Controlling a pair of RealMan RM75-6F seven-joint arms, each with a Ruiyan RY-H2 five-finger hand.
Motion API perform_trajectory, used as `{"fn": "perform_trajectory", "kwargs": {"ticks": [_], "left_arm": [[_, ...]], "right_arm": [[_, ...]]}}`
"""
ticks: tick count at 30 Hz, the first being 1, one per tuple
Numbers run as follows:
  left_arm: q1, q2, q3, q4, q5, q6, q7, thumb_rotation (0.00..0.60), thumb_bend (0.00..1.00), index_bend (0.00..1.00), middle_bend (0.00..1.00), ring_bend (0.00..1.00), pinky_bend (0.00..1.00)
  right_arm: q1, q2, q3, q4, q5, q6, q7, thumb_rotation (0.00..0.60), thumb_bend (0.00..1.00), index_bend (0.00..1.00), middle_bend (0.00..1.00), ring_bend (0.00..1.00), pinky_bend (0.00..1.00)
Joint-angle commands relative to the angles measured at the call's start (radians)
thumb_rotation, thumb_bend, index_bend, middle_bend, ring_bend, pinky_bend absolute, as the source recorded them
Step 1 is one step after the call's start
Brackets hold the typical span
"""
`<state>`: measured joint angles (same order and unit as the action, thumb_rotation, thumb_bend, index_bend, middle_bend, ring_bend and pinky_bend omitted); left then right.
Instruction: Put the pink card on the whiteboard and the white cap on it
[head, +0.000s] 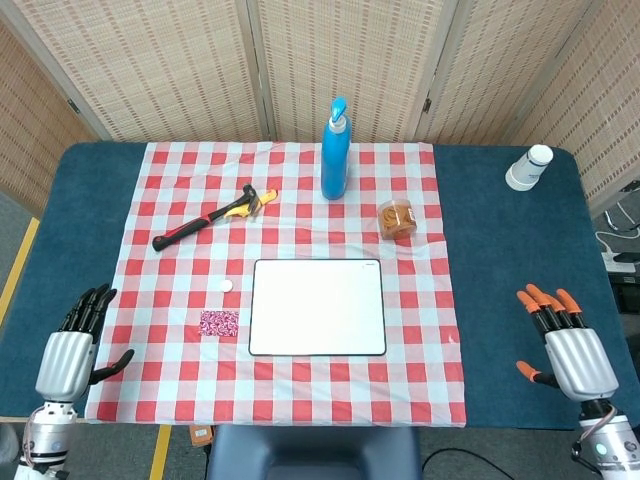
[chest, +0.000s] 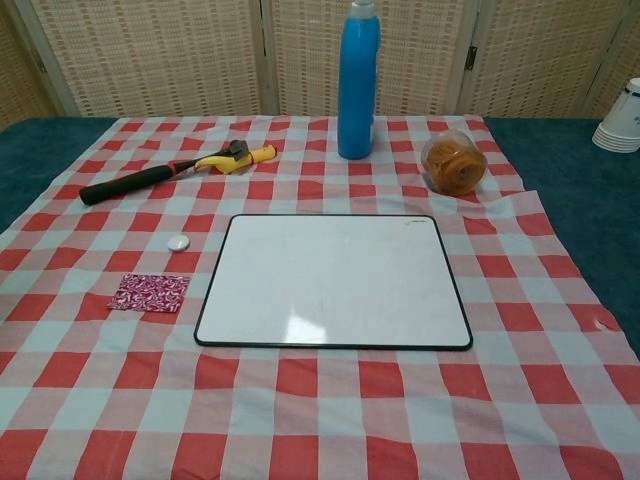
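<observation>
the pink card (head: 219, 322) lies flat on the checked cloth (head: 170, 390), ahead of the left robot hand (head: 68, 357) and off to its inner side, well apart from it. just beyond the card, a little further inward, sits the white cap (head: 227, 286), small and round, also on the cloth and apart from the card. the whiteboard (head: 317, 307) lies flat at the middle of the cloth, its left edge just beside the card but not touching it; it sits between the two hands and forward of both. in the chest view the card (chest: 149, 292) shows a red-and-white pattern, the cap (chest: 178, 242) lies past it, and the whiteboard (chest: 333, 282) has nothing on it.

the left robot hand hovers or rests at the near left edge of the bench (head: 60, 200), on the blue covering just outside the cloth, back of the hand up, dark fingers spread and pointing forward, thumb out to the inner side, holding nothing. the right robot hand (head: 565, 347) is at the near right edge, well apart from the whiteboard, back up, orange-tipped fingers fanned forward, thumb out toward the cloth, holding nothing. neither hand shows in the chest view.
</observation>
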<state>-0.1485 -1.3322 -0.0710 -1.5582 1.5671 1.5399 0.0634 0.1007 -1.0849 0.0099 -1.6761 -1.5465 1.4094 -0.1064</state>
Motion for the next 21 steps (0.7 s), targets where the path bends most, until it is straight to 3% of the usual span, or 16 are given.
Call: {"fn": "perform_trajectory", "kwargs": {"ticks": [1,3,4,5,7,9,13,18,21], "left_arm": [[-0.015,-0.006,-0.013,-0.027,0.018,0.007,-0.002,0.600,0.21,0.00,0.05,0.38,0.59],[-0.032,-0.005,-0.003,-0.058,0.034,-0.020,-0.001,0.600,0.21,0.02,0.33,0.68,0.81],[-0.049,0.003,0.010,-0.081,0.037,-0.064,0.012,0.600,0.21,0.05,0.55,0.81,0.89],[-0.068,0.012,0.023,-0.107,0.029,-0.117,0.036,0.600,0.22,0.09,0.73,0.90,0.94],[-0.096,0.017,0.030,-0.142,0.011,-0.187,0.100,0.600,0.22,0.15,0.90,0.98,0.99],[-0.124,0.014,0.036,-0.185,-0.018,-0.258,0.192,0.600,0.22,0.20,0.96,1.00,1.00],[-0.174,0.000,0.028,-0.270,-0.120,-0.370,0.394,0.600,0.22,0.26,0.98,1.00,1.00],[-0.224,-0.073,-0.001,-0.312,-0.257,-0.413,0.616,0.600,0.21,0.30,0.99,1.00,1.00],[-0.253,-0.091,-0.010,-0.325,-0.331,-0.448,0.665,0.600,0.23,0.32,1.00,1.00,1.00]], "right_arm": [[0.008,-0.002,0.004,0.002,0.013,-0.017,-0.005,0.600,0.07,0.00,0.00,0.00,0.00],[0.012,-0.003,0.005,0.003,0.018,-0.025,-0.008,0.600,0.07,0.00,0.00,0.00,0.00],[0.014,-0.003,0.005,0.003,0.020,-0.030,-0.008,0.600,0.07,0.00,0.00,0.00,0.00],[0.015,-0.003,0.005,0.003,0.022,-0.033,-0.008,0.600,0.07,0.00,0.00,0.00,0.00],[0.015,-0.002,0.005,0.002,0.022,-0.031,-0.007,0.600,0.07,0.00,0.00,0.00,0.00],[0.013,0.000,0.005,0.001,0.021,-0.025,-0.004,0.600,0.07,0.00,0.00,0.00,0.00],[0.012,0.003,0.005,0.002,0.023,-0.024,0.003,0.600,0.07,0.00,0.00,0.00,0.00],[0.012,0.010,0.003,0.000,0.018,-0.022,0.014,0.600,0.07,0.00,0.00,0.00,0.00],[0.009,0.017,0.001,-0.001,0.015,-0.018,0.029,0.600,0.07,0.00,0.00,0.00,0.00]]}}
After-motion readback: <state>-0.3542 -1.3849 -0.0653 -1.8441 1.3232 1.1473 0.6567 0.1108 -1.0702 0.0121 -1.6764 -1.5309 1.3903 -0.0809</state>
